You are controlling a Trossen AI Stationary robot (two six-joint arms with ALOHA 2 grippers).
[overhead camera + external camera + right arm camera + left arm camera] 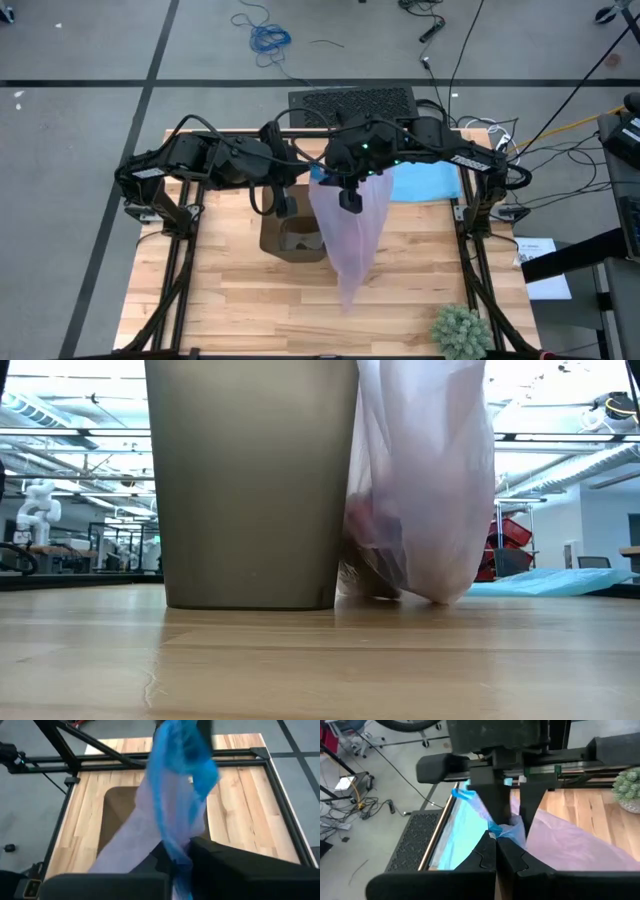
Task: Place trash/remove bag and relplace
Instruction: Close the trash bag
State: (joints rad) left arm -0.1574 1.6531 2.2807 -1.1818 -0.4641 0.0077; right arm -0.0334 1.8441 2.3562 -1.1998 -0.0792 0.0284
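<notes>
We see grey concrete floor [80, 60] around the wooden table [230, 300], loose cables [262, 38], bright ceiling lights [80, 400], red bins [512, 532] behind.

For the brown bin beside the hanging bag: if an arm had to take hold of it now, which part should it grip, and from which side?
Probably the bin's top rim, from straight above: the high view shows its mouth open upward and unlined, while its walls look broad and smooth, too wide to pinch. Take the rim on the side away from the lavender bag, which the right gripper holds up against the other side. The right gripper is nearest.
</notes>
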